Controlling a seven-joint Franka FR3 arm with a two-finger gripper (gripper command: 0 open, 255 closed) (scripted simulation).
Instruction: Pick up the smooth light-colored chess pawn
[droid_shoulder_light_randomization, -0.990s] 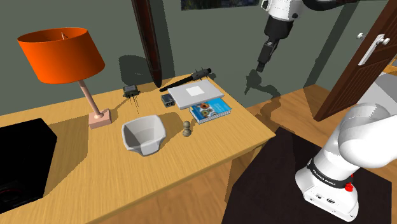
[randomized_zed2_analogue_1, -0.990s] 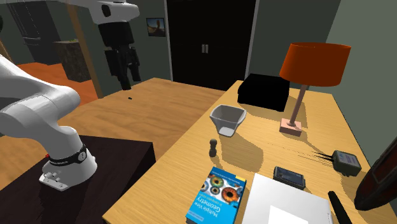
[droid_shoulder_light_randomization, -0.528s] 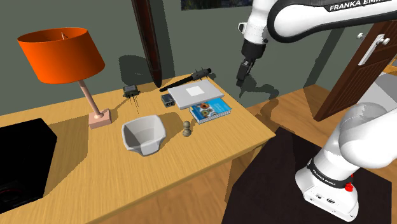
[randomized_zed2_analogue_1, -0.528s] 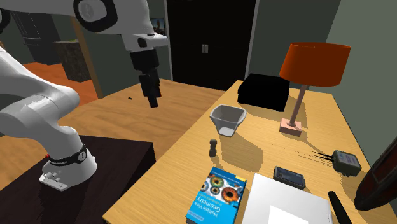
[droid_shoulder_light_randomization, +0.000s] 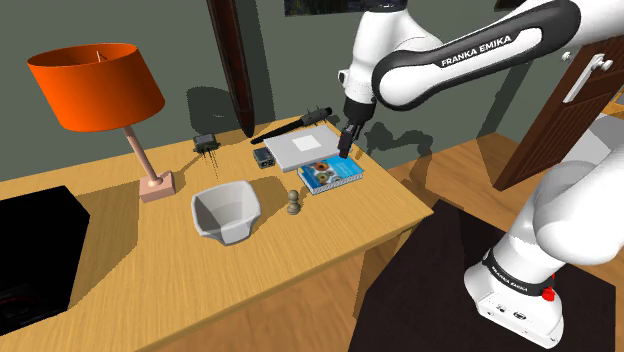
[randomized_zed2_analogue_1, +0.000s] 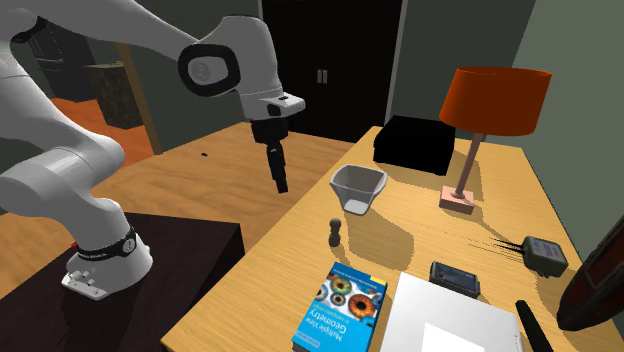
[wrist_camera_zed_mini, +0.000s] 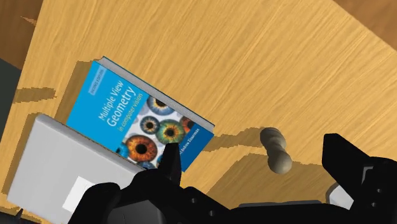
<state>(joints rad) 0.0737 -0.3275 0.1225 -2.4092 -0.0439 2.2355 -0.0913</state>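
Swung in from the shoulder view's upper right, the end effector (droid_shoulder_light_randomization: 346, 142) now hangs above the blue book (droid_shoulder_light_randomization: 331, 173), its fingers apart and holding nothing. The pawn (droid_shoulder_light_randomization: 292, 203) (pale grey-tan, upright) stands on the surface (droid_shoulder_light_randomization: 300, 262) just left of the book, between it and a white bowl (droid_shoulder_light_randomization: 227, 212). The approach is underway; descent, grip and lift remain. Toward the near edge the wood lies bare, so room looks ample.

Orange lampshade (droid_shoulder_light_randomization: 95, 82); blue eye-patterned book (wrist_camera_zed_mini: 137, 118); beige pawn (wrist_camera_zed_mini: 275, 150).
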